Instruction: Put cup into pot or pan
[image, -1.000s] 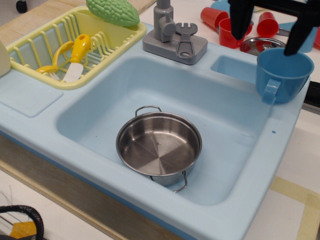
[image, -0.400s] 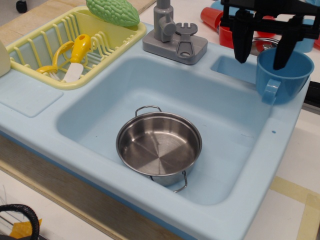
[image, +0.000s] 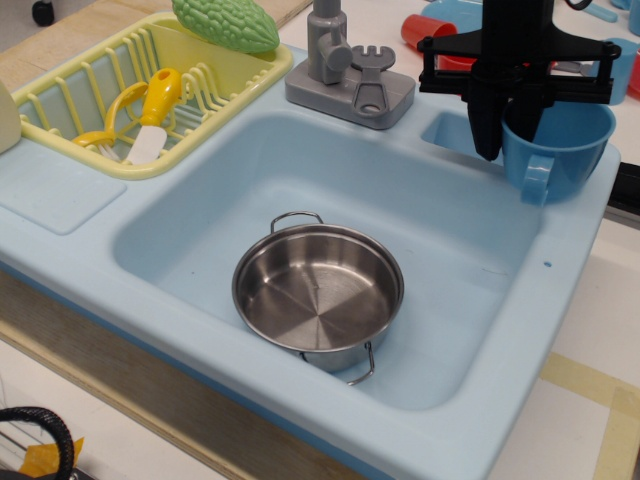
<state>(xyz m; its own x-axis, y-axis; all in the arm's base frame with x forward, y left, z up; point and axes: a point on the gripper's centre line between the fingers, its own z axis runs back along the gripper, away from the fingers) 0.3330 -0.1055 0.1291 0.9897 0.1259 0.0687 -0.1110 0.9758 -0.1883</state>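
Note:
The large blue cup stands upright on the sink's right ledge, its loop handle facing the front. My gripper has come down on its left rim. One finger is outside the wall and one inside, and the jaws are closed on the wall. The cup still rests on the ledge. The shiny steel pan with two wire handles sits empty in the sink basin, well to the lower left of the cup.
The light-blue sink holds the pan. A grey faucet stands at the back. A yellow dish rack at left holds a yellow utensil and a green gourd. Red cups stand behind the gripper.
My gripper has come down from above the cup. Its fingers have narrowed from wide open to closed on the cup's left wall. The cup has shifted slightly left; the pan has not moved.

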